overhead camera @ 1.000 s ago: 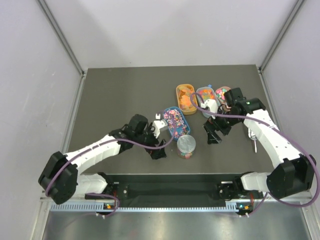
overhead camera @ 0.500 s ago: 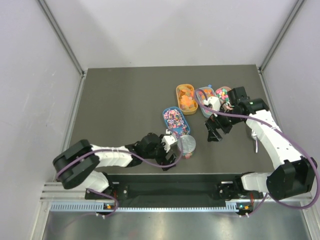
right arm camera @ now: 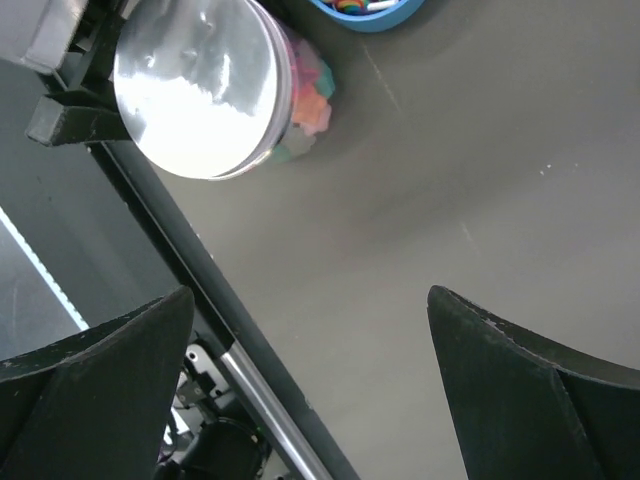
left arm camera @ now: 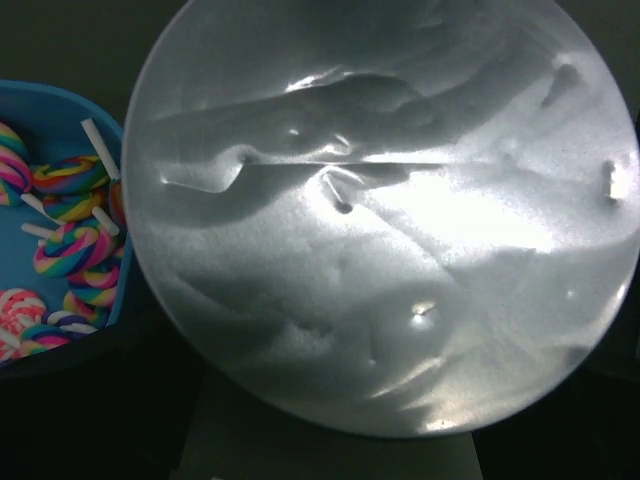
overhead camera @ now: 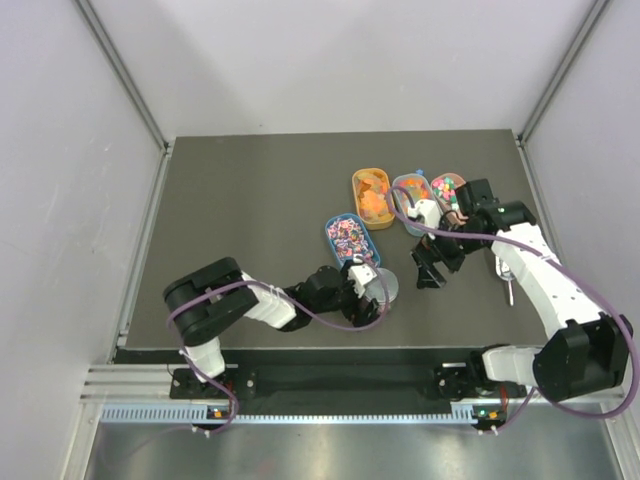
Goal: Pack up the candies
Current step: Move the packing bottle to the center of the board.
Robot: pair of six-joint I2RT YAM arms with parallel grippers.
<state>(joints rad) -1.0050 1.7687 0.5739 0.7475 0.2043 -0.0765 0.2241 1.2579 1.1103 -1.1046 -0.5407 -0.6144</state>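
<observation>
While right fingers (right arm camera: 520,390) hang spread, left fingers (overhead camera: 368,310) spread too, beside lidded jar (right arm camera: 195,90) of candies (right arm camera: 312,100)

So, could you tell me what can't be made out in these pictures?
- Left wrist view: the lid fills the frame, hiding what's beneath it and the left hand; the blue tray is cut by the edge.
- Right wrist view: the lid covers most candies under it.
- Top view: the scoop is partly under the right arm.
</observation>
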